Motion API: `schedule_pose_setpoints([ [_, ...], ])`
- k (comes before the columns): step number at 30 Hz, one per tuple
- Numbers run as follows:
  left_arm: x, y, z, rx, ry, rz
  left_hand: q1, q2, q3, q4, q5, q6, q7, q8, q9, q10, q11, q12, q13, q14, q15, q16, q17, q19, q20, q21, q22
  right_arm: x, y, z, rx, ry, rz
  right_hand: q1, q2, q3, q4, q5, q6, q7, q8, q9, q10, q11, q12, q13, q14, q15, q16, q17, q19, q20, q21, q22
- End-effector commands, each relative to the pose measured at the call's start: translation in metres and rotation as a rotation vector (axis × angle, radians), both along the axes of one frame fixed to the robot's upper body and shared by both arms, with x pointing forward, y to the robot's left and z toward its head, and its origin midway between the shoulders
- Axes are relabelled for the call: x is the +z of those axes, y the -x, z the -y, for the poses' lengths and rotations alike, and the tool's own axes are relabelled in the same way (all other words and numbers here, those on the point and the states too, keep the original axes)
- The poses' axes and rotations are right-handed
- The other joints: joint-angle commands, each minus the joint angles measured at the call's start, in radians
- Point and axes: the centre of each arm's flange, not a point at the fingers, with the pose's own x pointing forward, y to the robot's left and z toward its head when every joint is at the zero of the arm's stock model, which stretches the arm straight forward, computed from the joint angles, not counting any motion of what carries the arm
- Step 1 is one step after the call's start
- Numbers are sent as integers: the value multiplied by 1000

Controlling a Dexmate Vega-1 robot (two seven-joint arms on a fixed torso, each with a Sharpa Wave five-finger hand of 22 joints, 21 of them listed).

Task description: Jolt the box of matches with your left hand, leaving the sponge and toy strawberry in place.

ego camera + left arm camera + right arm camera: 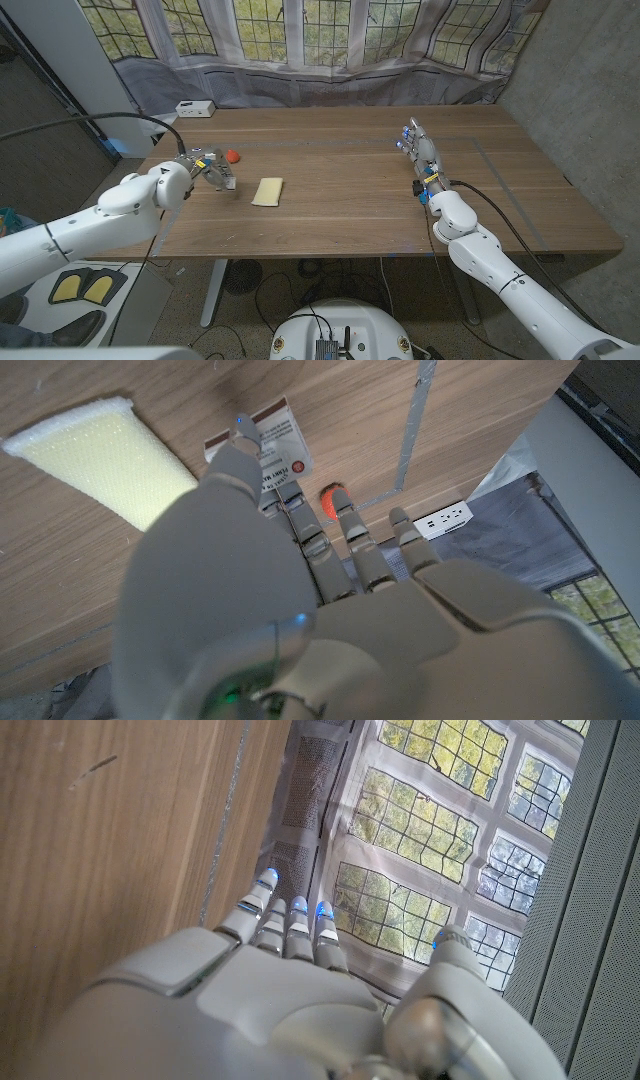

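The box of matches (276, 442), white with a dark red label, is held above the wooden table between my left hand's thumb and fingers (300, 525). My left hand (207, 169) holds it near the table's left side, fingers closed on the box. The red toy strawberry (232, 155) (332, 501) sits just beyond the fingertips. To the right of the hand lies the pale yellow sponge (268, 191) (112, 455). Above the right side of the table my right hand (420, 152) hovers, fingers straight and holding nothing.
A white power strip (194, 108) (443, 520) sits at the table's far left corner. Thin tape lines (330, 141) cross the far part of the table. A curtained window runs behind the table's far edge.
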Motion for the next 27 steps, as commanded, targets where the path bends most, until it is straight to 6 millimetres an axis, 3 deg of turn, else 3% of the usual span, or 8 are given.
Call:
schedule_pose_setpoints([
  [1,-9,-10,2,22,-24,-16,-18,38,15,10,3,5,-1,3,2,23,-28,3,7,-6,-96,8,1,-3,12,2,2,3,0,-2,-6,9,0,4,11,2,1,3,9,1,-2,3,10,1,-1,1,6,3,-2,4,10,2,-2,4],
  [27,-25,-34,5,18,-54,-52,-19,37,14,9,3,-7,-7,0,2,12,-29,-5,7,-10,-86,8,0,-7,18,2,2,9,1,-7,-10,23,0,5,11,2,0,3,8,1,-2,3,8,1,-1,1,6,4,-2,3,10,3,-2,4],
])
